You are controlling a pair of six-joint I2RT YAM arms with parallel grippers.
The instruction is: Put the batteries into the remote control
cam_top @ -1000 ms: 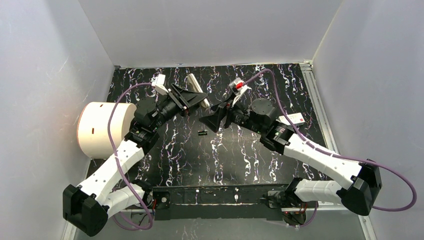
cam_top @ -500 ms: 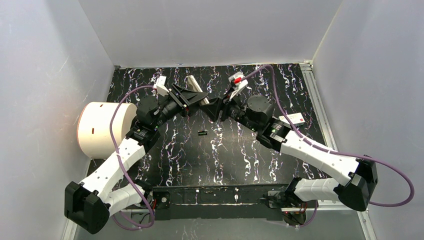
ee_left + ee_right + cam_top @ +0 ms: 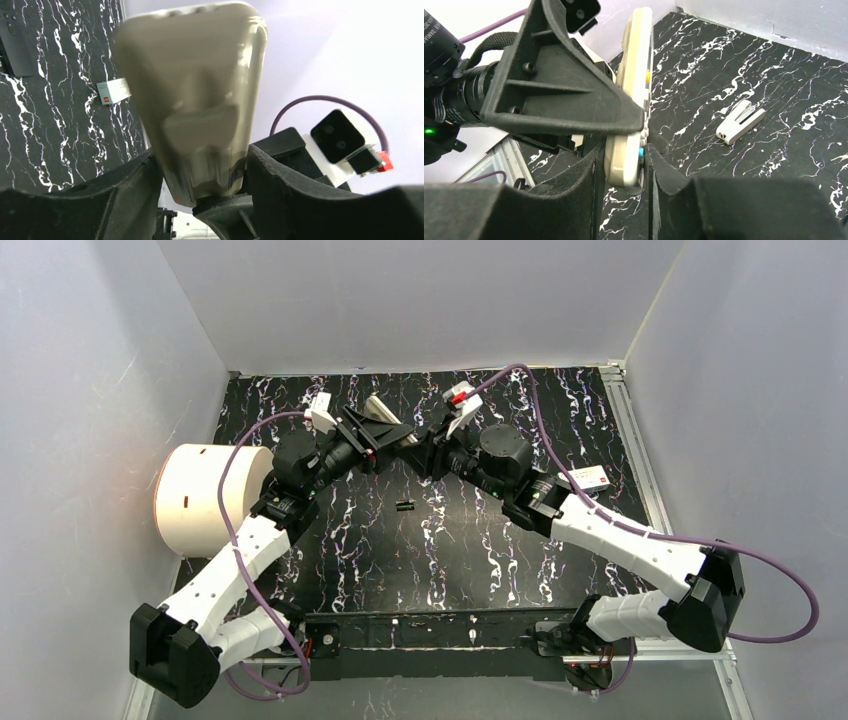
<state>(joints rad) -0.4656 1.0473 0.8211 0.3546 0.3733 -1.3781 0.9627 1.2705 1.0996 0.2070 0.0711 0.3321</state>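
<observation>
Two claws pinch one beige plastic remote control (image 3: 638, 55), left claw (image 3: 202, 172) beside right claw (image 3: 624, 167). Small black cylinder battery (image 3: 404, 506) lies on marbled counter (image 3: 470, 560), apart from both.

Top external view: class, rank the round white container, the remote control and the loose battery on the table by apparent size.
1. round white container
2. remote control, only partly visible
3. loose battery, clearly the smallest

The top view looks down from high and far on the whole table (image 3: 470, 560). Each wrist view sits close behind its own jaws and looks out between them. All three share the remote (image 3: 200, 100), which stands between both pairs of jaws.
</observation>
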